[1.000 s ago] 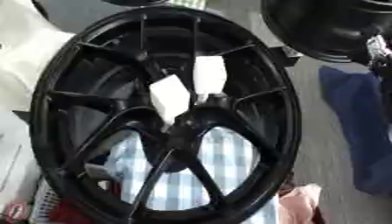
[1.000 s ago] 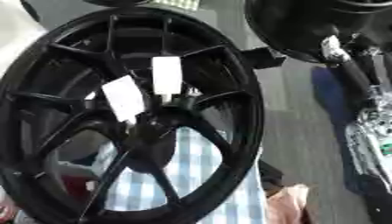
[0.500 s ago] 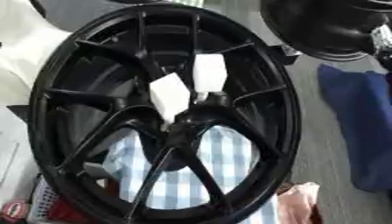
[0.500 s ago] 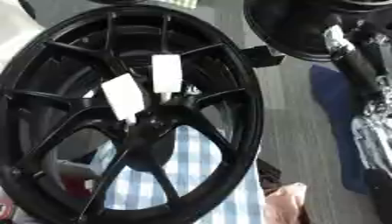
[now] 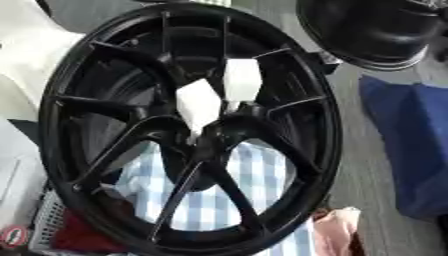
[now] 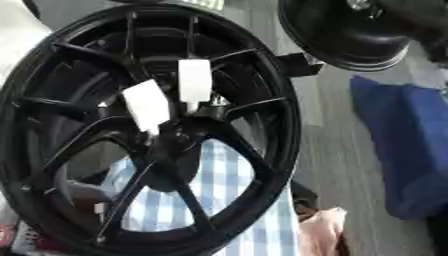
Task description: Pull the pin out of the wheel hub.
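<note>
At the near edge, blue-and-white checked cloth [image 5: 219,200] shows through the lower gaps of the black wheel hub [image 5: 188,130], with a pink cloth [image 5: 337,230] beside it at the lower right. The wheel hub lies flat and fills most of the view. 2 white pieces [image 5: 199,103] sit just above its centre, touching the spokes; which one is the pin, I cannot tell. To the right lies a blue cloth [image 5: 411,145]. Farther back, upper right, is another round black object [image 5: 367,30]. Only part of a robot hand is visible, at the upper right, so the state of the hands cannot be told.

No text, label or number is legible.
</note>
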